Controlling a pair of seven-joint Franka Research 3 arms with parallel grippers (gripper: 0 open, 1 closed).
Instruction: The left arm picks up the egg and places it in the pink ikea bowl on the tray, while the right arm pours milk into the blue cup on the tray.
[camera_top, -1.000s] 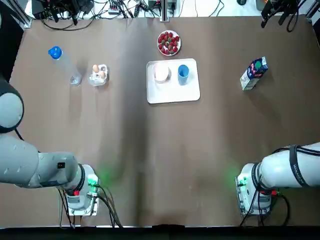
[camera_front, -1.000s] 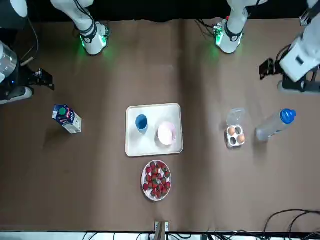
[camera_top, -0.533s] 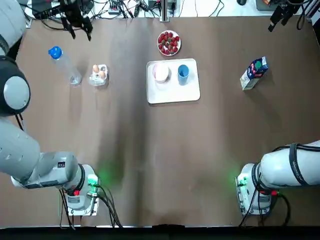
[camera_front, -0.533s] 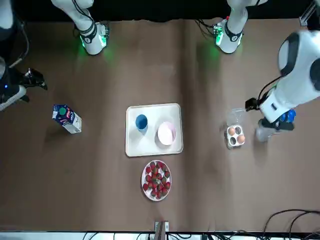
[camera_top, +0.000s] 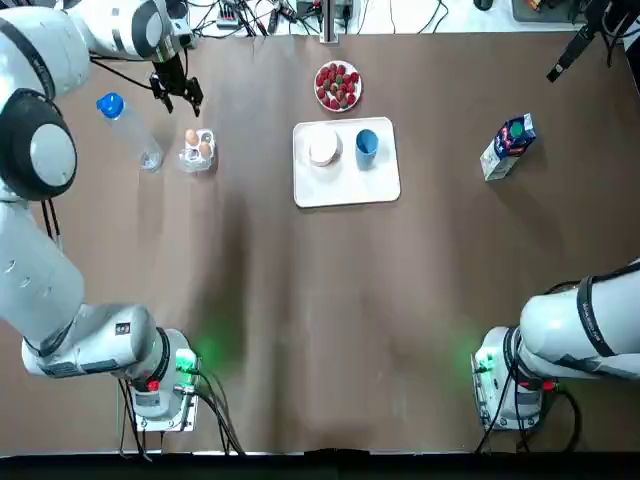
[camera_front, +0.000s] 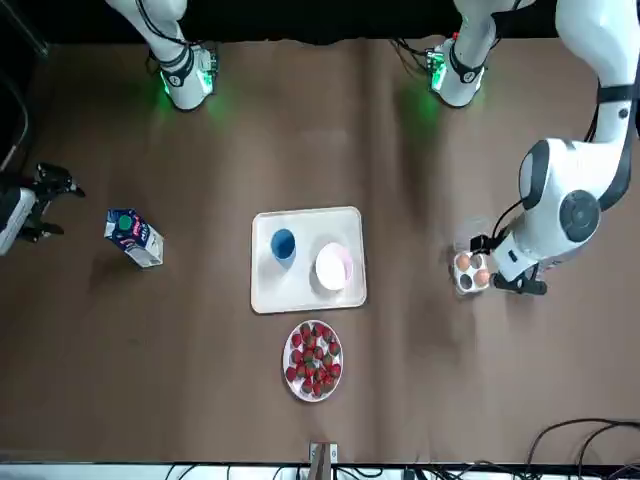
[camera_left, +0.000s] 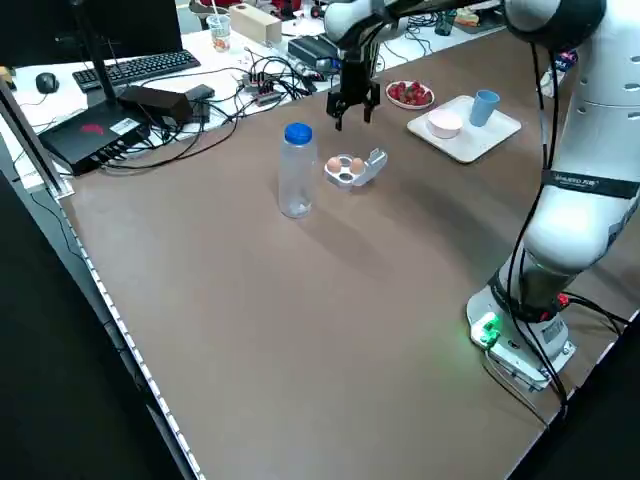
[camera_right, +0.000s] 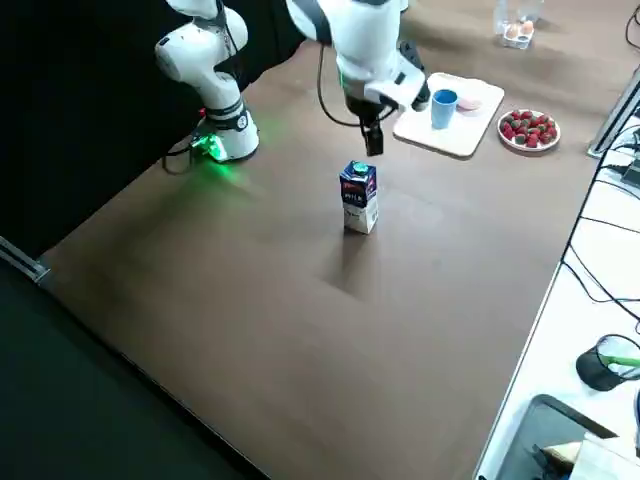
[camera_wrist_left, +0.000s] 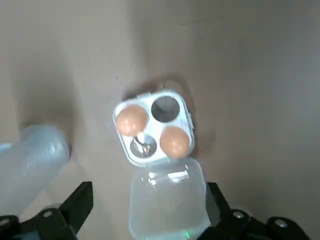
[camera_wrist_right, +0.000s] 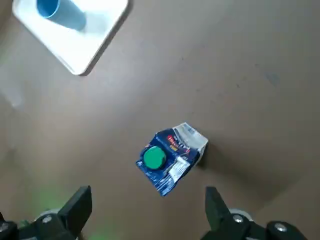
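Nearest, across the lower part of the top view: brown surface (camera_top: 330, 330), with a white robot arm's base at either side.

Farther up, in the middle of the frame: a flat white plastic tray (camera_top: 346, 188). On it, side by side, a small pink bowl (camera_top: 322, 147) and a blue plastic cup (camera_top: 366, 144), both looking empty.

Off at the right, well apart from the tray: an upright blue and white card milk carton (camera_top: 508, 147) with a green cap. Right end effector (camera_front: 55, 207) at the far left edge of the front view, up in the air near the carton, not touching. Fingers spread wide, nothing held.

At the upper left: a small clear plastic egg box (camera_top: 197, 155) with its lid open and two smooth brown eggs (camera_top: 191, 137) inside. Just beside it, a clear water bottle with a blue cap (camera_top: 125, 125). Left end effector (camera_top: 178, 100) up over the far edge of the box, apart from it, also spread wide and holding nothing.

Farthest, at the top middle: a white plate of red strawberries (camera_top: 338, 85).

For the egg: probably light, round, slippery and easy to crack. Best to come straight down, close softly on its two sides around the fat middle, and lift slowly.

For the carton: probably heavier, with soft card walls and milk sloshing inside. Best to grab across the flat sides without squeezing hard, and to check the cap before tipping.
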